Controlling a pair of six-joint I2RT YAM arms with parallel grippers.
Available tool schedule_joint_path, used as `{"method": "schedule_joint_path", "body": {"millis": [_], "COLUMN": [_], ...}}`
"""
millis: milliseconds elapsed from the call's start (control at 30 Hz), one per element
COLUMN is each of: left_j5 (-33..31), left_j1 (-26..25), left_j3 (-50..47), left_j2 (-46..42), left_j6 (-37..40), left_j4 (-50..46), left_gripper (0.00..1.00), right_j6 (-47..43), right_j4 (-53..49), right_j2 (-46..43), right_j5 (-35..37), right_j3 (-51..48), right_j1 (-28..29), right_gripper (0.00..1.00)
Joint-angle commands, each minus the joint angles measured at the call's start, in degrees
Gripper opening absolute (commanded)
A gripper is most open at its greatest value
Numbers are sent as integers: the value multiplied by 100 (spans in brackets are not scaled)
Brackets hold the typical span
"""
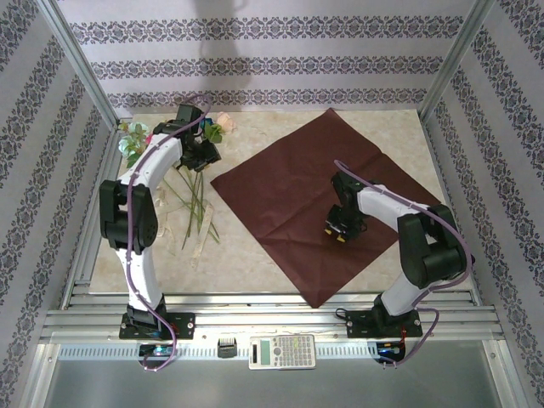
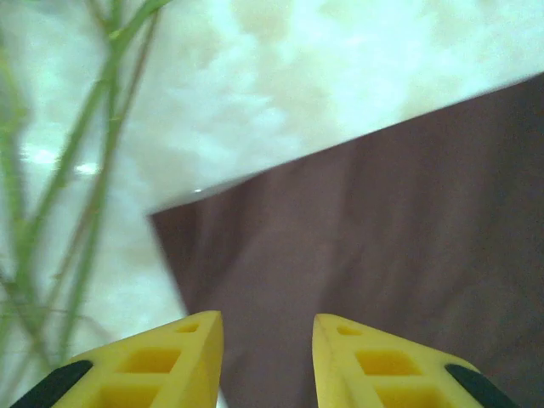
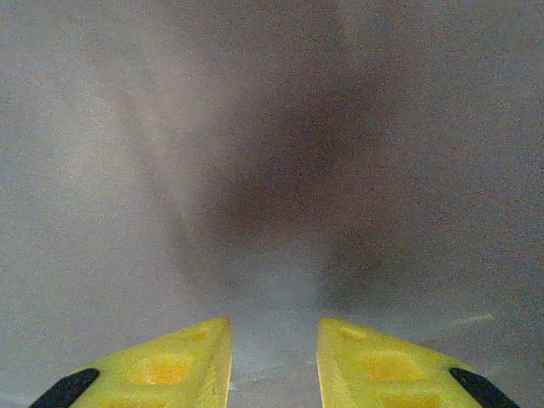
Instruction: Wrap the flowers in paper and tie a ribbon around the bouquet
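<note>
I have the paper [image 1: 289, 195] lying flat on the table [image 1: 242, 268] as a diamond right of centre in the top view, dull maroon face up. The flowers [image 1: 192, 201] lie off it at the upper left. Their heads are toward the back corner, and the thin stems run down the frame, roughly along the sheet's left corner rather than onto it.

My left end effector [image 2: 268, 330] hangs just at that corner. Its fingers are spread a modest way with nothing between them. In its wrist view the stems sit to the left of the fingers and the paper's point straight ahead. So the bunch is beside this arm, well apart from the other.

My right end effector [image 1: 337, 232] is low over the lower right part of the sheet, its fingers likewise parted and empty. I cannot tell whether it touches the paper.

I judge the left arm should carry the flowers rightward onto the sheet, gripping across the stems. A pale strand near the stem ends may be the ribbon [image 1: 202, 240].
</note>
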Motion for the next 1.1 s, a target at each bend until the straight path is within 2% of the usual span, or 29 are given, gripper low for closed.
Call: {"method": "schedule_joint_path", "body": {"millis": [0,233,367,467,867,1067], "left_j5": [-622,-716,-820,-648,19,157], "left_j1": [225,961,1364,1629,1663,1634], "left_j3": [-7,-300,-724,-1017,-1037,-885], "left_j2": [274,-76,-346,-394,168,556], "left_j6": [967,1215,1124,1038,902,923], "left_j4": [-1110,-1059,-1024,-900,-156,7], "left_gripper": [32,29,38,40,44,40], "right_j6": [-26,-78,-273,-380,-475,-460], "right_j4": [23,-119,-209,-236,-234,-227], "right_j2": [166,156,126,138,103,64], "right_j5": [-232,-223,-141,-163,-265,-267], "right_j3": [286,598,786,922,1008,981], "right_j1": [94,212,229,232,268,283], "right_gripper": [33,34,35,35,36,36]}}
